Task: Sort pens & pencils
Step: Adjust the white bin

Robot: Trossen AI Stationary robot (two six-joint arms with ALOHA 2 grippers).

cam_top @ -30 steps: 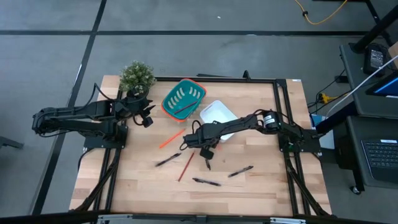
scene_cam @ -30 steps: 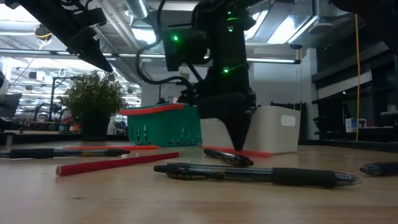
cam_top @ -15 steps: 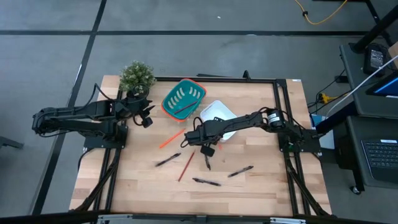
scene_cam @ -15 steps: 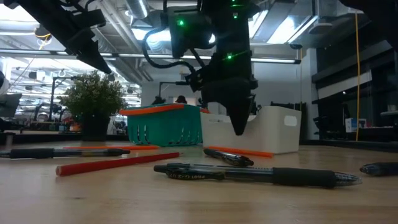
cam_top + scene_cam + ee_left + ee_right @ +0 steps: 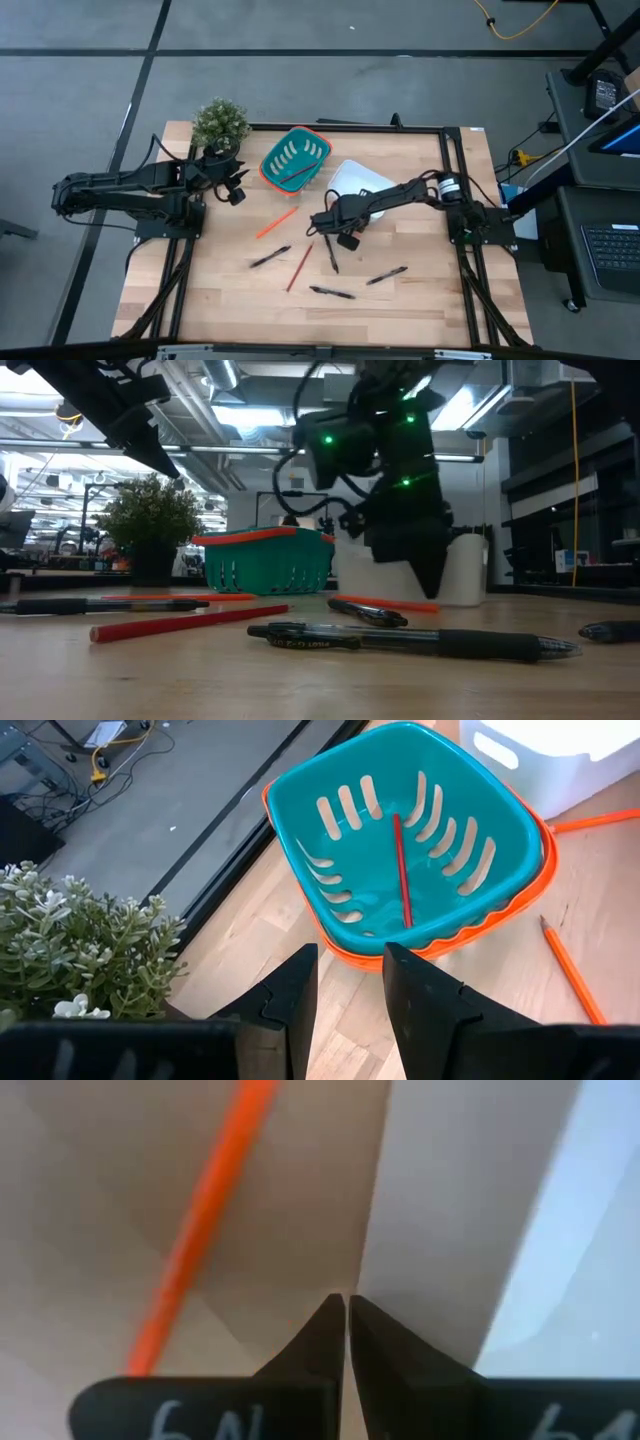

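Very little can be read. In the right wrist view, the black body of the right gripper (image 5: 346,1312) carries pale marks that look like the digit 6, but they are cut off. The nearest pen (image 5: 410,641) has small print on its barrel, too small to read.

Four black pens (image 5: 331,292) and three orange-red pencils (image 5: 299,266) lie scattered on the wood.
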